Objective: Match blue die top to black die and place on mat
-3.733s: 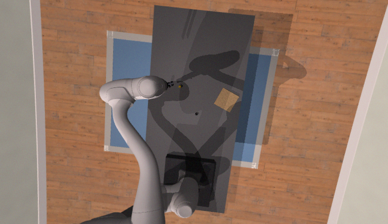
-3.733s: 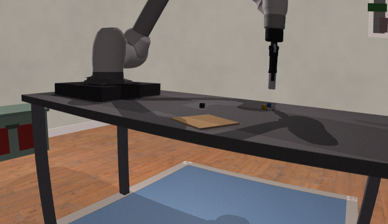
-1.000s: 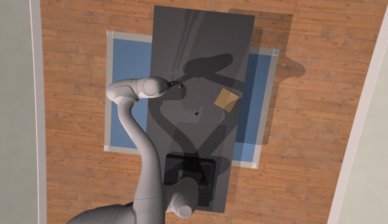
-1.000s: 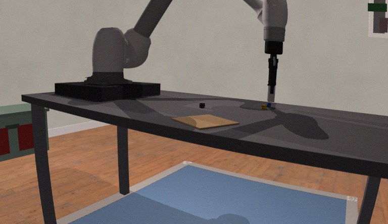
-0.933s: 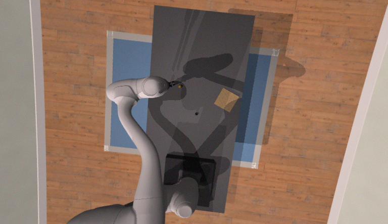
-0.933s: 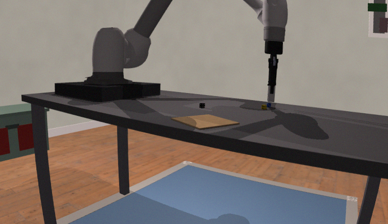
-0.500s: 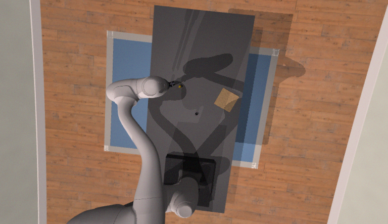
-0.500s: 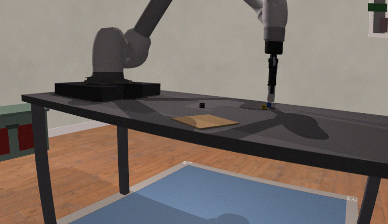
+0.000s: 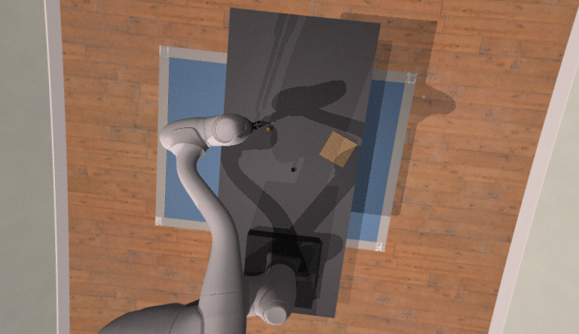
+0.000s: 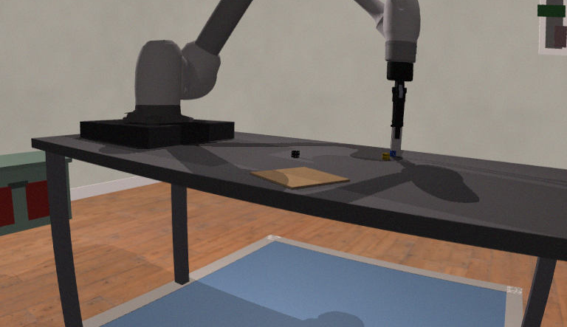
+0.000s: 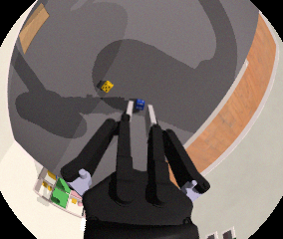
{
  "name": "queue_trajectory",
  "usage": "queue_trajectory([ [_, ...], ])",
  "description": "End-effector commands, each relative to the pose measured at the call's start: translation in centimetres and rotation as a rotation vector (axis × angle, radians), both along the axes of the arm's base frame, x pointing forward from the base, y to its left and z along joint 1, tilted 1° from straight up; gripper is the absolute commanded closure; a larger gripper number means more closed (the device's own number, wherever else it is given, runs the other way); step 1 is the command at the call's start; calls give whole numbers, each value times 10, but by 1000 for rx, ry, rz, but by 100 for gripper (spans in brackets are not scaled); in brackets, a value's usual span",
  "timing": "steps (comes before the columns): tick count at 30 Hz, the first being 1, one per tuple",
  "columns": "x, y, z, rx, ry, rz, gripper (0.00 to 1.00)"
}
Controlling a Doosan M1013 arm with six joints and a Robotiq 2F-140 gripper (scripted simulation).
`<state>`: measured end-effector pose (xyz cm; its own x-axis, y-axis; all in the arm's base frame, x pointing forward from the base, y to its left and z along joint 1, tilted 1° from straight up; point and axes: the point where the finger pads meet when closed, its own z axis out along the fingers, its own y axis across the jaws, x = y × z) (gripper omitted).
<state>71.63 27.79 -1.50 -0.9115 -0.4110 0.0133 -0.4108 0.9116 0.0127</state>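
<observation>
The blue die (image 10: 393, 153) (image 11: 140, 105) sits on the dark table between the fingertips of my gripper (image 10: 396, 150) (image 11: 139, 109). The gripper points down and is open a little, with narrow gaps beside the die in the wrist view. The yellow die (image 9: 268, 128) (image 10: 385, 156) (image 11: 107, 86) lies close by, on the mat's side of the blue one. The black die (image 9: 293, 170) (image 10: 294, 153) stands apart, nearer the robot base. The tan square mat (image 9: 335, 148) (image 10: 305, 177) (image 11: 34, 29) has no die on it. The numbers on top are too small to read surely.
The table (image 9: 303, 53) (image 10: 501, 206) carries the black base plate (image 10: 112, 132) at the robot's end. The mat lies near the long table edge opposite my gripper. A blue rug (image 9: 191, 99) (image 10: 355, 265) lies on the floor below.
</observation>
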Motion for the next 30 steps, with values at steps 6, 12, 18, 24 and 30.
queue_trajectory([
  [6,0,0,-7,0,0,0,73],
  [12,0,0,-13,0,0,0,73],
  [18,0,0,-14,0,0,0,73],
  [24,0,0,-14,0,0,0,73],
  [30,0,0,-14,0,0,0,73],
])
